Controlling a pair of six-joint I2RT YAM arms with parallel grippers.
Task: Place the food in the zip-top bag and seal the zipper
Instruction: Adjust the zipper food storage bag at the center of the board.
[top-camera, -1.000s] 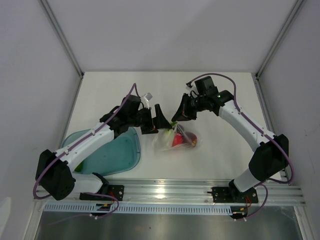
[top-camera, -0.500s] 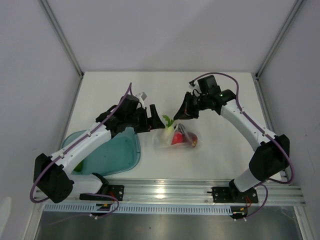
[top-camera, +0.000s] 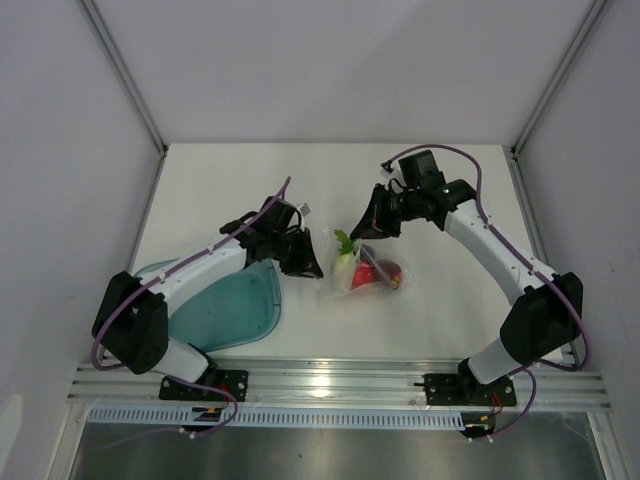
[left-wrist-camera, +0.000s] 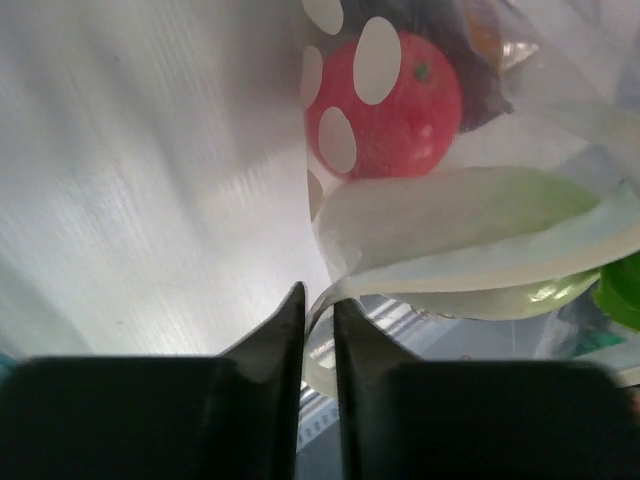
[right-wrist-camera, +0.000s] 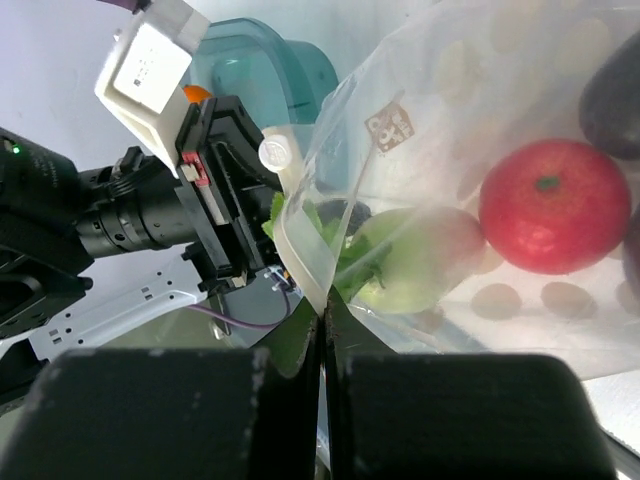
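The zip-top bag (top-camera: 368, 274) lies on the white table between my two arms, and the food shows through its clear plastic. Inside it are a red round fruit (left-wrist-camera: 385, 105), a white and green piece (right-wrist-camera: 415, 250) and a dark maroon piece (right-wrist-camera: 612, 95). My left gripper (top-camera: 312, 265) is at the bag's left end. Its jaws (left-wrist-camera: 318, 300) stand almost together with the zipper strip (left-wrist-camera: 480, 262) running in between them. My right gripper (top-camera: 358, 236) reaches in from the far right. It is shut (right-wrist-camera: 322, 312) on the bag's mouth edge, which it holds raised.
A teal translucent tray (top-camera: 235, 308) lies on the table at the near left, under my left arm. An aluminium rail (top-camera: 340, 382) runs along the near edge. Grey walls close in the table on three sides.
My left gripper has come down to the bag's left end, and its wide-open jaws have closed round the mouth edge. The bag has shifted slightly right. The right gripper has kept its grip.
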